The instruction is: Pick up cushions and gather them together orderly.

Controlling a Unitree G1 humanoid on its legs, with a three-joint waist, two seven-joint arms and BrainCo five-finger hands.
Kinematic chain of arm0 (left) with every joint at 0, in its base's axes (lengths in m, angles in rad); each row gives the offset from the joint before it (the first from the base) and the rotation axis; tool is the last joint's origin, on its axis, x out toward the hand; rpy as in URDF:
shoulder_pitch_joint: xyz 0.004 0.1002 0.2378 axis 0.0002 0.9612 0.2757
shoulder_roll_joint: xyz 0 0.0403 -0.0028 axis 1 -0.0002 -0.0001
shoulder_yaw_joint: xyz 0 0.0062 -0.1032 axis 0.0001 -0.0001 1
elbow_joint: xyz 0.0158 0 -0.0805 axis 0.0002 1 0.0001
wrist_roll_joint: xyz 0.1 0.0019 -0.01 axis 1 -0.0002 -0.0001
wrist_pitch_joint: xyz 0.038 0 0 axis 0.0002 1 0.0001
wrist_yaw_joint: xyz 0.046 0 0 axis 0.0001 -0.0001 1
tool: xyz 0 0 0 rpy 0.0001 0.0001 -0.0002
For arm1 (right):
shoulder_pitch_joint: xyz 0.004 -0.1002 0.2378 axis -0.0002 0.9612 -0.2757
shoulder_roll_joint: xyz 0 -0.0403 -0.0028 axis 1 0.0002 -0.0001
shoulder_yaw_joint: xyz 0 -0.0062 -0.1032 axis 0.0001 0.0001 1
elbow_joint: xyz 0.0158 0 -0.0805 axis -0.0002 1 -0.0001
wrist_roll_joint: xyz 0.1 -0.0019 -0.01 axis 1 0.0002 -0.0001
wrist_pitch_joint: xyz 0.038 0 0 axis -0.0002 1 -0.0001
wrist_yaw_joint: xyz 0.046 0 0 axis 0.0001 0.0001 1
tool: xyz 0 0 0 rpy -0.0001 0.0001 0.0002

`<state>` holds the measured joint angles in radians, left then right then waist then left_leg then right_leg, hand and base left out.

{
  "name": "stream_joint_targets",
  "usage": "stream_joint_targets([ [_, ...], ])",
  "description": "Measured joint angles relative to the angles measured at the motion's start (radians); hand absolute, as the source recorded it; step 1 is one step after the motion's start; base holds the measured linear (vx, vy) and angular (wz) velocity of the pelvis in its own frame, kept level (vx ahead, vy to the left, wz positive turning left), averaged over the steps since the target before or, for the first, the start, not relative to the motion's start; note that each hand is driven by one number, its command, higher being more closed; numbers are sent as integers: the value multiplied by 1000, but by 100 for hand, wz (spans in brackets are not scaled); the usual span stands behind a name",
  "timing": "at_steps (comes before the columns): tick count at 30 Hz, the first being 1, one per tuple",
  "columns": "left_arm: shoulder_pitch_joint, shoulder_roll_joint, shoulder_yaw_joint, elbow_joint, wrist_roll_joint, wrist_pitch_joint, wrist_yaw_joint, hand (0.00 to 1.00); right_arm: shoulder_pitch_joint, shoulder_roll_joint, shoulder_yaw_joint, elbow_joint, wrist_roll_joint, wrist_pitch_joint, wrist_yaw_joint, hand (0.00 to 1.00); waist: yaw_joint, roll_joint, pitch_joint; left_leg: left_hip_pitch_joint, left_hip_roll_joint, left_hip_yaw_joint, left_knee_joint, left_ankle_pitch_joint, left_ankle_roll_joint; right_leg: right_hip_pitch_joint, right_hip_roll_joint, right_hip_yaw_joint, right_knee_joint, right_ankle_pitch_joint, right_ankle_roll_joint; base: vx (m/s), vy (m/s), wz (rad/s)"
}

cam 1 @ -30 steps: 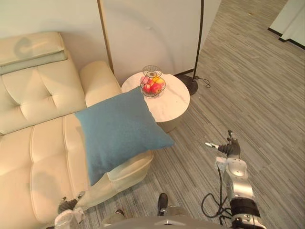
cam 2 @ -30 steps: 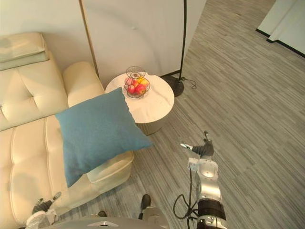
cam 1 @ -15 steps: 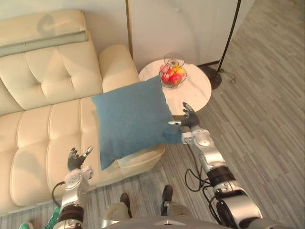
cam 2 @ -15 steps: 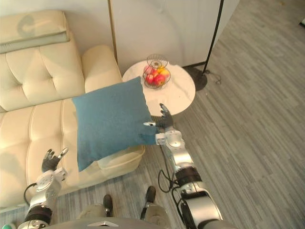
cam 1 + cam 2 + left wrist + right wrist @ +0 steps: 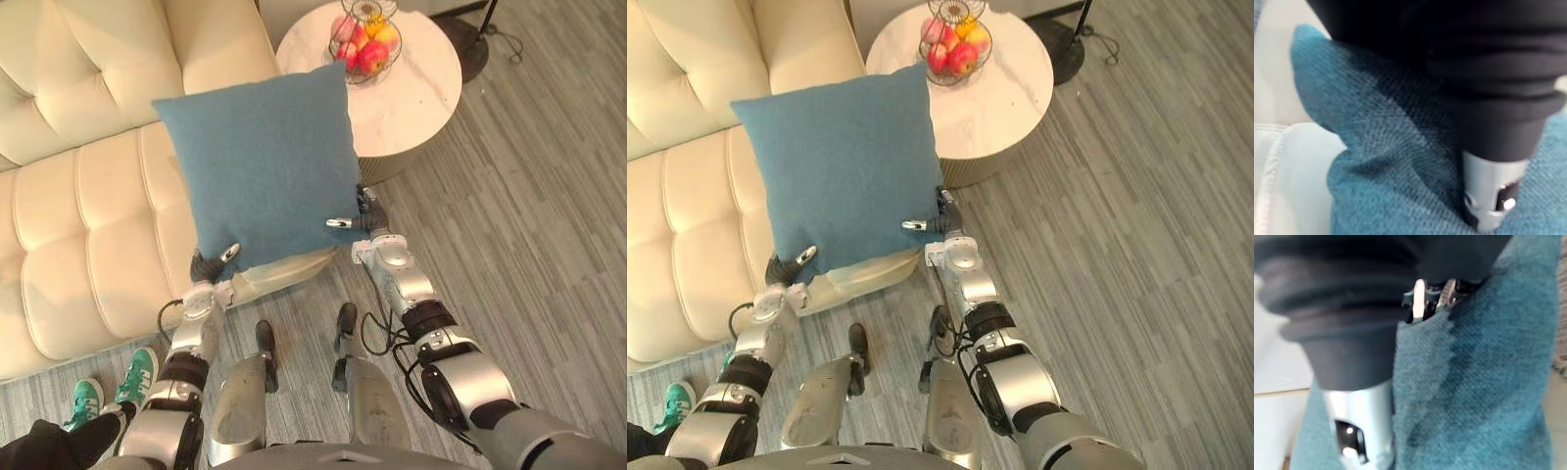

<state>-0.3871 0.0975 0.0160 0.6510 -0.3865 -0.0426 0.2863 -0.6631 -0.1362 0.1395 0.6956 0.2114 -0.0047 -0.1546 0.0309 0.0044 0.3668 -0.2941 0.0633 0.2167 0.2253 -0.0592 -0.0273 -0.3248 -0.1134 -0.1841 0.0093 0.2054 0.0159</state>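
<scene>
At the front edge of the cream sofa [image 5: 88,196], a blue cushion [image 5: 260,162] lies with its face turned up to the head camera. Its upper right corner overlaps the rim of the round white table [image 5: 421,88] in both eye views. The left hand [image 5: 206,269] is open around the cushion's lower left corner: the thumb lies on the front face, and the left wrist view shows the cloth bunched round the hand. The right hand [image 5: 364,217] is open around the lower right corner, thumb across the front and fingers behind the edge. A wire basket [image 5: 364,44] of fruit stands on the table's far side. A person's green shoes [image 5: 137,372] rest on the grey floor [image 5: 529,215] beside the sofa.
</scene>
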Motion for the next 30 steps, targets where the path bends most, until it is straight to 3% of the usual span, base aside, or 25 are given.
stream_joint_targets([
  [5, -54, 4, -23, 9, 0, 0, 20, 100, -25, 4, 0, 33, 37, -3, -8, 100, -2, 3, 6, -8, -2, 3, -4, 7, 0, -14, 5, 3, -1, 4, -1, 24, 3, -1],
  [12, -83, 61, -30, -4, 1, 0, 38, 100, -32, 0, 1, 33, 145, -40, -28, 100, -8, 3, 26, 8, -5, 18, -28, 15, 0, -16, 6, 19, -3, 9, -4, 6, 9, -6],
  [20, -83, 88, -40, -30, 25, 0, 38, 100, 4, 1, 15, 21, 196, -42, -21, 100, -7, 3, 27, 70, -1, 28, -79, 27, -10, 32, 16, 26, -35, 11, -7, 43, -1, -5],
  [30, 54, 77, -67, -219, 83, 15, 31, 100, 201, 12, 18, -179, 215, -34, 3, 100, -23, 2, 22, 172, -12, 10, -126, 29, -11, 131, 14, 13, -50, -9, 3, 55, 22, 6],
])
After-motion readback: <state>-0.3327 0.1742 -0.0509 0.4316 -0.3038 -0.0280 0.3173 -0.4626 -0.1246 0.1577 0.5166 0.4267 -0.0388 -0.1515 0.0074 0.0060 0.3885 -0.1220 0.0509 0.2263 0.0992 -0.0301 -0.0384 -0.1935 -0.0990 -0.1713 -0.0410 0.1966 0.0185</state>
